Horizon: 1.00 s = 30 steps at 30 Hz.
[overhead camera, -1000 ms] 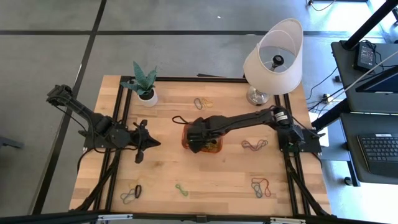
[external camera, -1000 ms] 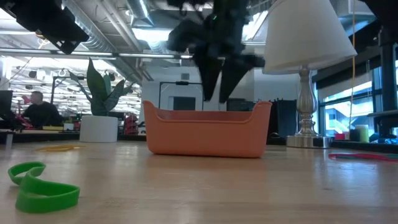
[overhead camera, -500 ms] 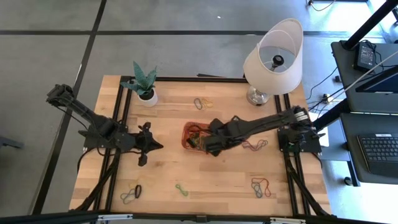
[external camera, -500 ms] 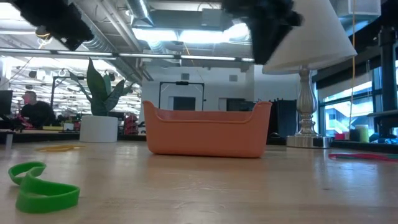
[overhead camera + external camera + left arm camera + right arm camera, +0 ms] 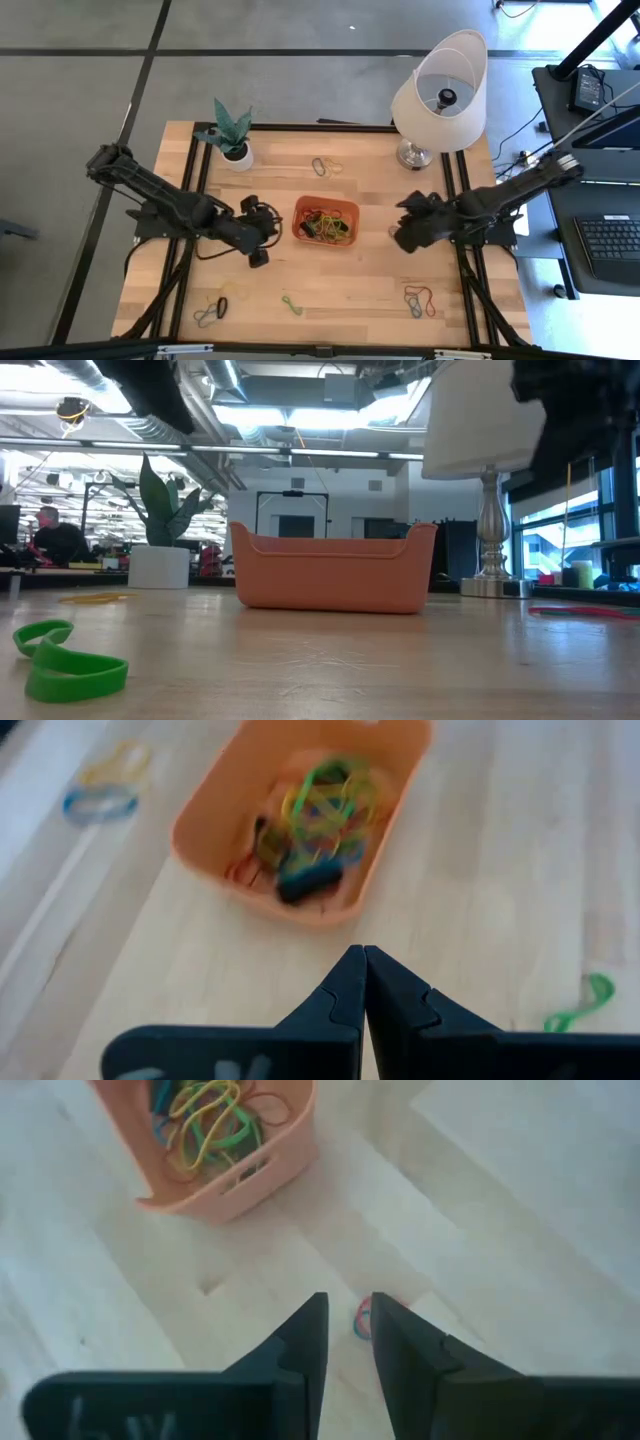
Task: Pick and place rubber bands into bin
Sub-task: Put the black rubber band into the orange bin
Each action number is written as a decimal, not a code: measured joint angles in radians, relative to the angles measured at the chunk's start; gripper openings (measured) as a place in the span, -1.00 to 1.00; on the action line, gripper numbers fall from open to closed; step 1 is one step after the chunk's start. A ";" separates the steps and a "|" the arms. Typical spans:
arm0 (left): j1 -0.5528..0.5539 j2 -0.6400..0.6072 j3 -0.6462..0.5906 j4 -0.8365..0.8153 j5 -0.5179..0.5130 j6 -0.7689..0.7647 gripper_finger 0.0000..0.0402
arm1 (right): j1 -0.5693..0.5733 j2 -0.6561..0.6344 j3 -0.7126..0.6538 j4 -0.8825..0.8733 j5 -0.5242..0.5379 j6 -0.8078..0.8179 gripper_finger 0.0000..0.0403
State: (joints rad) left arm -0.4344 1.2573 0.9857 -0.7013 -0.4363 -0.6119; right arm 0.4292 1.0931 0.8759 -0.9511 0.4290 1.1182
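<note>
The orange bin sits mid-counter holding tangled rubber bands, flanked by the left gripper, fingers pressed together empty, and the right gripper, fingers narrowly parted, empty.

The high view looks straight down on the whole tabletop from well above; the low view sits at tabletop height, close to the wood, facing level across it into the room; each wrist view looks forward and down past its own arm's fingers, nearer the surface; all four views share the orange bin at mid-tabletop.
</note>
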 joint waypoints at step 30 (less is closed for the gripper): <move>-0.349 0.427 0.237 -0.350 0.500 -0.879 -0.98 | 0.007 -0.271 -0.411 0.362 -0.041 -0.154 -0.60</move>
State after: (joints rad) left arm -0.7830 1.6838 1.2224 -1.0515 0.0633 -1.4908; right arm 0.4358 0.8219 0.4648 -0.5892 0.3881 0.9638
